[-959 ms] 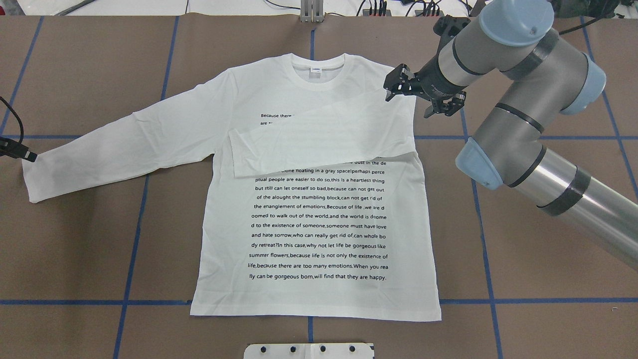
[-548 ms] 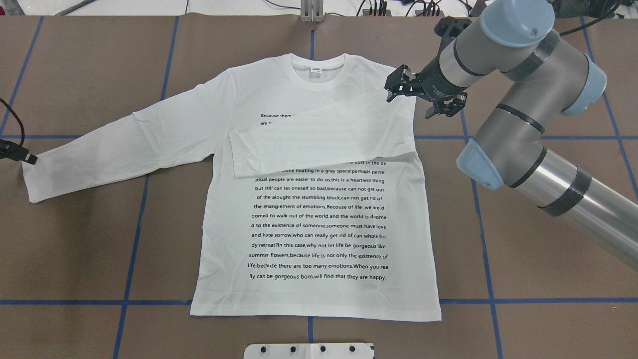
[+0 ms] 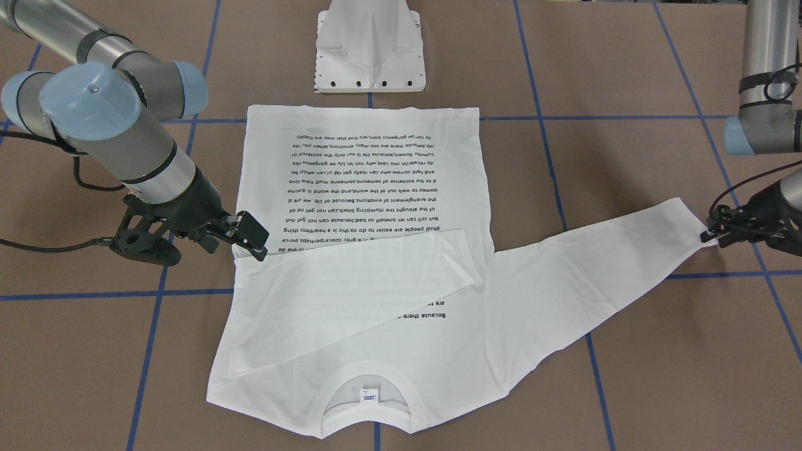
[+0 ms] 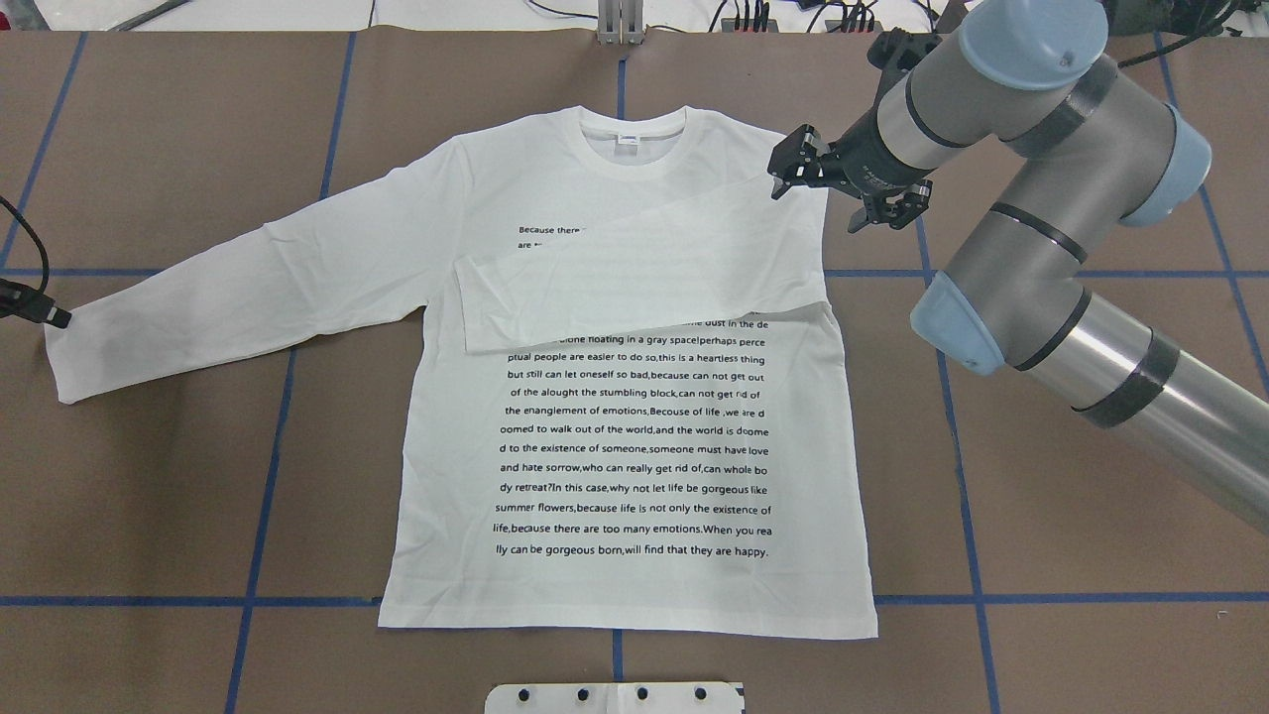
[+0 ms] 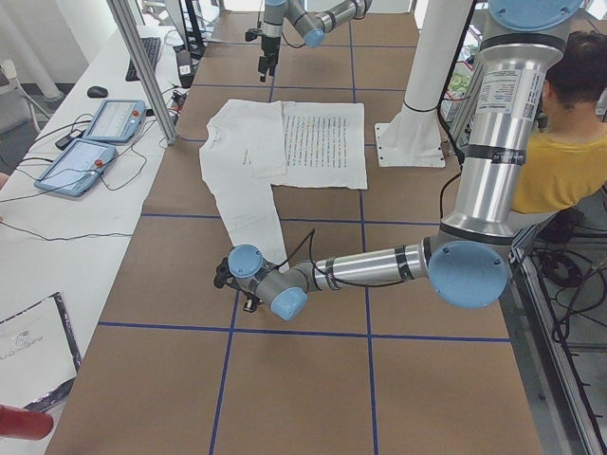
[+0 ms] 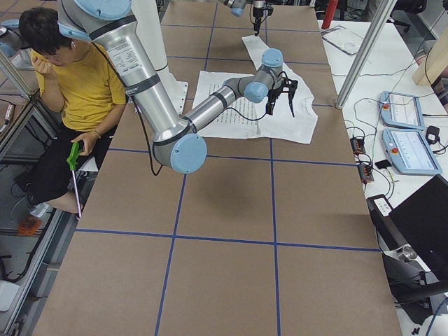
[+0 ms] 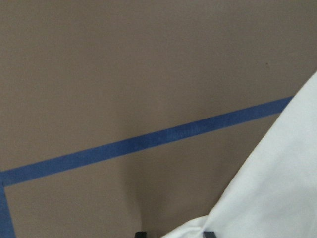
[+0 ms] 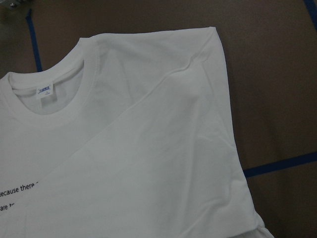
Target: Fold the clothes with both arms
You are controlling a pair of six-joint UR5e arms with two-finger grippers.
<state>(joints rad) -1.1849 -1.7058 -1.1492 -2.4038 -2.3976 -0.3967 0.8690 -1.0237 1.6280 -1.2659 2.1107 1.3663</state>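
Observation:
The white long-sleeved T-shirt (image 4: 634, 446) lies flat, print up, with its collar (image 4: 632, 134) at the far side. One sleeve (image 4: 644, 278) is folded across the chest over the top lines of text. The other sleeve (image 4: 248, 278) stretches out flat to the left. My right gripper (image 4: 793, 164) is open and empty, well above the shirt's shoulder edge (image 8: 208, 44). My left gripper (image 4: 55, 315) is low at the outstretched sleeve's cuff. In the left wrist view the cuff corner (image 7: 183, 230) sits between the two parted fingertips.
The white pedestal base (image 3: 369, 56) stands at the near table edge behind the shirt's hem. Blue tape lines (image 4: 258, 496) grid the brown table. My right arm's elbow (image 4: 1071, 198) hangs over the table's right side. A person in yellow (image 5: 560, 161) sits beside the robot.
My right gripper has stayed still. My left gripper has shifted a little at the cuff. The shirt has not moved.

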